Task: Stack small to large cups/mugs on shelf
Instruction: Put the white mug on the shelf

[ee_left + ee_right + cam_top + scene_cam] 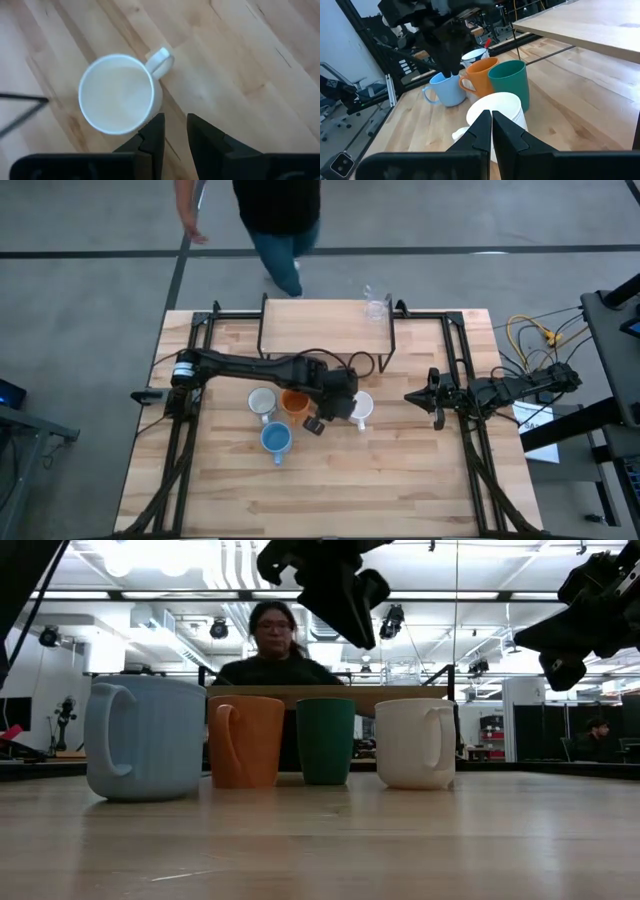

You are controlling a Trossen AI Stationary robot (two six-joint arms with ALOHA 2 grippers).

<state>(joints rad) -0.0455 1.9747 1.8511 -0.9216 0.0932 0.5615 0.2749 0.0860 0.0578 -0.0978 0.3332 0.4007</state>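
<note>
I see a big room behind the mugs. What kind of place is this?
Probably a robot lab or workshop. Two dark robot arms work at a wooden table with mugs, bright strip lights and pipes run across the high ceiling, and a person watches from behind.
</note>
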